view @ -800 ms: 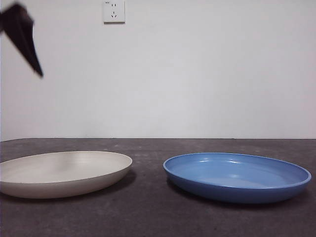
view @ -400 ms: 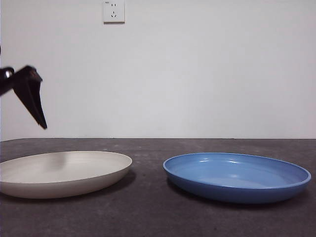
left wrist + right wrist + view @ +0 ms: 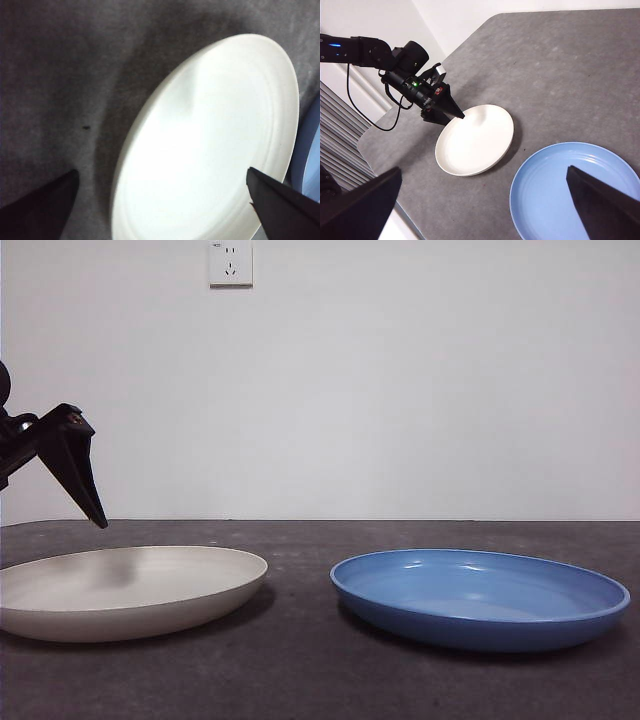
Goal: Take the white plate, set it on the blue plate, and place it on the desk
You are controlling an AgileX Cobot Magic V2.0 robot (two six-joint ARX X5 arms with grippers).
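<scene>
Your left gripper (image 3: 85,495) hung wide open just above the white plate (image 3: 130,590), over its rim, not touching it.

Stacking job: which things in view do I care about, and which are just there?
Job:
white plate, resting on the desk
blue plate, beside it, apart
left end effector, open, above the white plate's edge

Not the job:
wall socket
right end effector, waiting high up

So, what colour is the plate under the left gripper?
Cream-white, the white plate; clearest in the right wrist view.
</scene>
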